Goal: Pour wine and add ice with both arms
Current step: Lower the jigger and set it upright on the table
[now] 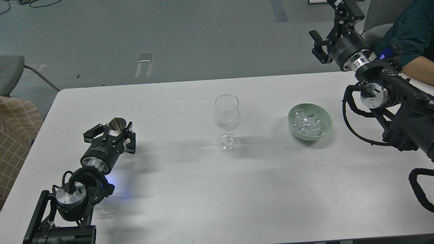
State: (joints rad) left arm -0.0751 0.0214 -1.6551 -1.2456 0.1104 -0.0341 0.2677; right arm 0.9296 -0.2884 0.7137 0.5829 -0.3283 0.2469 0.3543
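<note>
A clear stemmed glass (227, 117) stands upright at the table's middle. I cannot tell whether it holds wine; any liquid is too faint to make out. A pale green bowl (325, 117) to its right holds the ice (308, 122), several small clear cubes. My left gripper (114, 130) is low over the table at the left, shut on a small steel measuring cup (117, 124) that stands upright with its mouth up. My right gripper (330, 28) is open and empty, raised high beyond the table's far right edge, well above and behind the bowl.
A few clear drops (196, 130) lie on the white table (190, 189) left of the glass's foot. A person's arm in a teal sleeve (412, 37) is at the far right. A grey chair (10, 73) and checked fabric (13, 135) are at the left.
</note>
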